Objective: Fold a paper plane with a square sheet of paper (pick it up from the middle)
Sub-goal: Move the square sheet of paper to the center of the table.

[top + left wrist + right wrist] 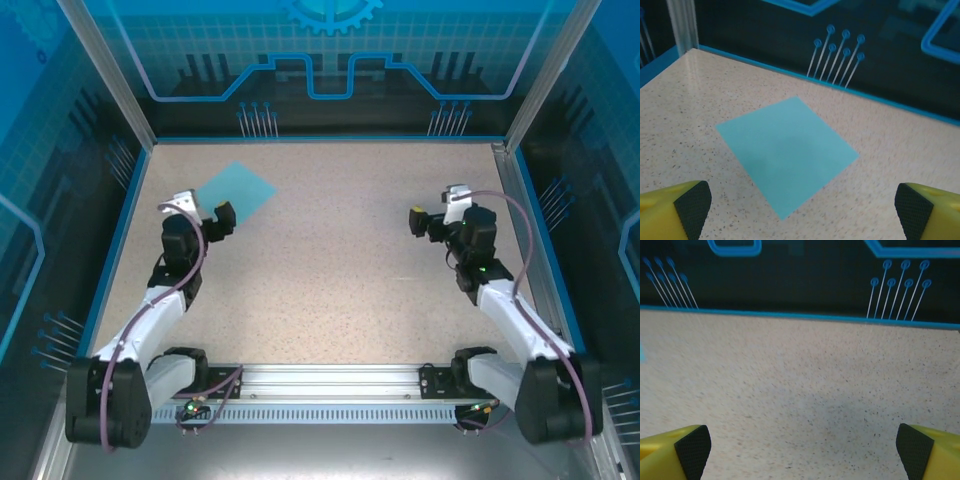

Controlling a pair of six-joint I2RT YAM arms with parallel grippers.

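The square sheet of paper (237,189) lies flat and unfolded on the speckled table at the far left, turned like a diamond. My left gripper (203,210) hovers just near of it, open and empty. In the left wrist view the sheet (787,152) spreads out ahead of the gripper (802,210), its near corner between the yellow fingers (670,210). My right gripper (438,207) stands open over bare table at the right, far from the paper. Its jaws (803,450) hold nothing, and a sliver of the sheet (641,352) shows at that view's left edge.
A blue-edged wall (320,135) bounds the table at the back, with glass side panels left and right. A metal rail (320,380) carrying both arm bases runs along the near edge. Bare tabletop (330,260) lies between the arms.
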